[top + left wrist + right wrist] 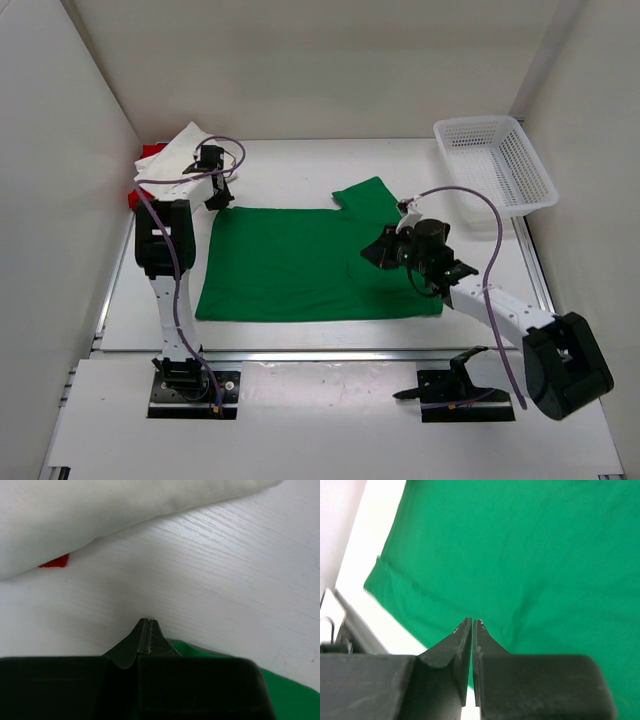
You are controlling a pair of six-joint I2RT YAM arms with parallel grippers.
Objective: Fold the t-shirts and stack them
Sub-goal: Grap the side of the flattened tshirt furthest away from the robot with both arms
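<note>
**Time to fold the green t-shirt (300, 265)**

It lies flat in the middle of the table (300, 175). The left gripper (149, 622) at its far left corner and the right gripper (472, 622) over its right side are both pinched together, with no cloth seen between. To fold neatly, grab 2 corners evenly. The mesh basket (532, 192) in the far right corner looks to hold nothing.

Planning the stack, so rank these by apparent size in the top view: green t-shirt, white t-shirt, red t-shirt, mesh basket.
1. green t-shirt
2. mesh basket
3. white t-shirt, bunched
4. red t-shirt, mostly hidden under the white one; true size unsure
</note>
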